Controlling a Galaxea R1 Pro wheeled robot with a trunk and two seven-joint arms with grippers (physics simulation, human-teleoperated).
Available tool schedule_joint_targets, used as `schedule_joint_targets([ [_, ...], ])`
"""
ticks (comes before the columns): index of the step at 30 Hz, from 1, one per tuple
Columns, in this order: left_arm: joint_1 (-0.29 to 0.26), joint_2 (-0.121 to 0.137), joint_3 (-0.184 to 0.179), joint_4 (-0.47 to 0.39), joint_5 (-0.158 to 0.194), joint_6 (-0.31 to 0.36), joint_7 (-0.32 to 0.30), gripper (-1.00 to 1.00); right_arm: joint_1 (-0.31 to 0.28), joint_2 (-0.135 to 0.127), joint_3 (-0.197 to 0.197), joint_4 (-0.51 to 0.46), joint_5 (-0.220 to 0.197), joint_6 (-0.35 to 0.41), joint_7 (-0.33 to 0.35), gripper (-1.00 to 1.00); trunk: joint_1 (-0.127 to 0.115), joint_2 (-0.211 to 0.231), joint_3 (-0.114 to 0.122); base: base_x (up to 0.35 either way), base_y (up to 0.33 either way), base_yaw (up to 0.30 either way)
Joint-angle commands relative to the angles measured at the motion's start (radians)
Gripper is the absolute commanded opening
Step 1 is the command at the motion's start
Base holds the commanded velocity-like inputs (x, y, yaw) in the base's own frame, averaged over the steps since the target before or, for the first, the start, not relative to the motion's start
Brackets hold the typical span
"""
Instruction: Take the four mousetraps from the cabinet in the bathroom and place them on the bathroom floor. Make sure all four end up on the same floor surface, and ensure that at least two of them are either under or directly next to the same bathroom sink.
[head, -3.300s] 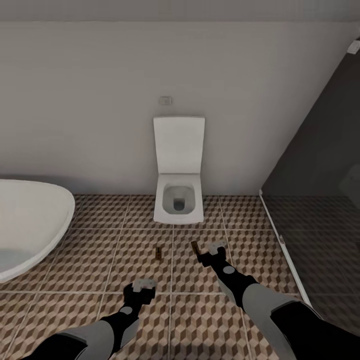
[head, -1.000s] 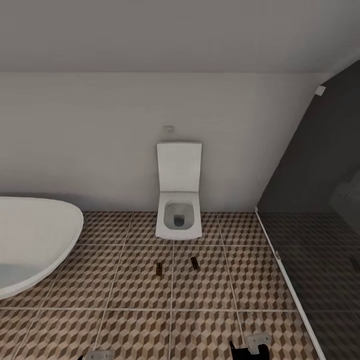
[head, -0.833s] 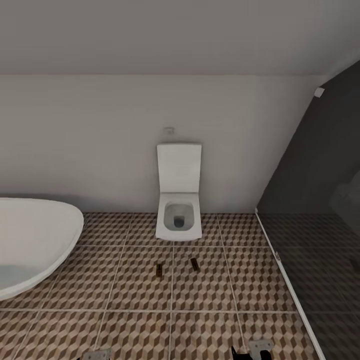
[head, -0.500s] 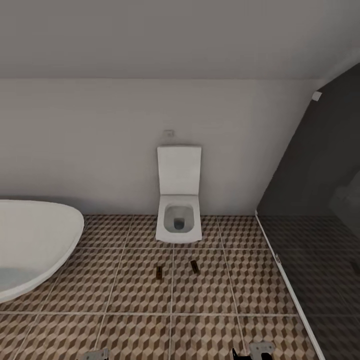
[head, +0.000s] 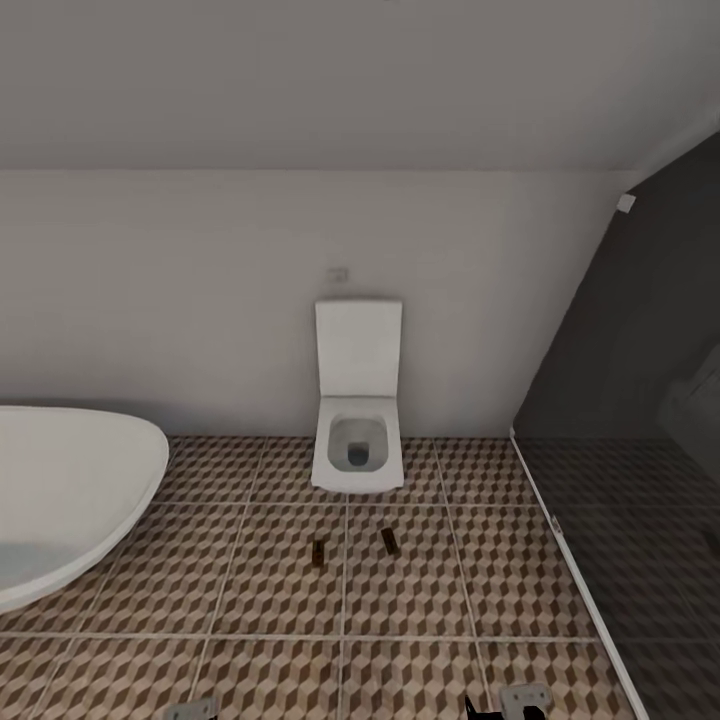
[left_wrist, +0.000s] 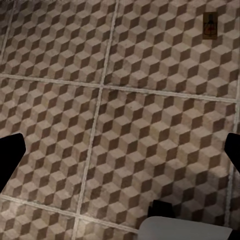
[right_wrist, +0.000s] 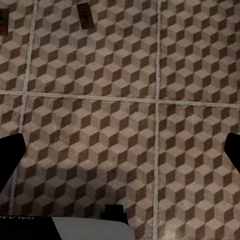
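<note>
Brown wooden boards, two of the mousetraps, lie on the bathroom floor (head: 250, 580) in front of the toilet (head: 357, 440): the left mousetrap (head: 318, 553) and the right mousetrap (head: 390, 542), near each other but apart. Both rest with their long axes pointing roughly toward the toilet, the right one slightly skewed.

The left gripper (head: 192, 711) and the right gripper (head: 524, 700) peek in at the lower edge of the head view, well short of the traps, which lie ahead and between them. The right gripper seems slightly nearer its trap. In each wrist view the dark finger tips sit at opposite edges with bare tile between, so both sets of jaws are spread wide and carry nothing.

No sink or cabinet is visible here; the white bathtub (head: 60, 500) curves in at the left and a dark glass partition (head: 640, 420) stands at the right. Judging by this, these traps are set beside the toilet, not a sink, so at least two still need a place by the sink. Open floor lies between jaws and traps.
</note>
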Motion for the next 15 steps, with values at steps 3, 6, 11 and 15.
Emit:
schedule_joint_targets([
  [3,-0.002,-0.002,-0.009,0.004,0.006,-0.005,0.002,1.0,-0.001,0.0,0.009,0.0,-0.006,-0.003,-0.004,1.0,0.001,-0.002,0.003,0.0,0.0,0.0],
  [6,-0.002,-0.005,-0.009,0.004,0.006,-0.004,0.001,1.0,-0.001,0.0,0.009,0.0,-0.006,-0.002,-0.004,1.0,0.001,-0.002,0.008,0.0,0.0,0.0],
  [11,-0.002,-0.007,-0.009,0.004,0.006,-0.004,0.001,1.0,-0.001,0.0,0.009,0.0,-0.006,-0.002,-0.004,1.0,0.001,-0.002,0.016,0.0,0.0,0.0],
  [15,-0.002,-0.007,-0.009,0.004,0.006,-0.004,0.001,1.0,-0.001,0.0,0.009,0.0,-0.006,-0.003,-0.004,1.0,0.001,-0.002,0.023,0.0,0.0,0.0],
])
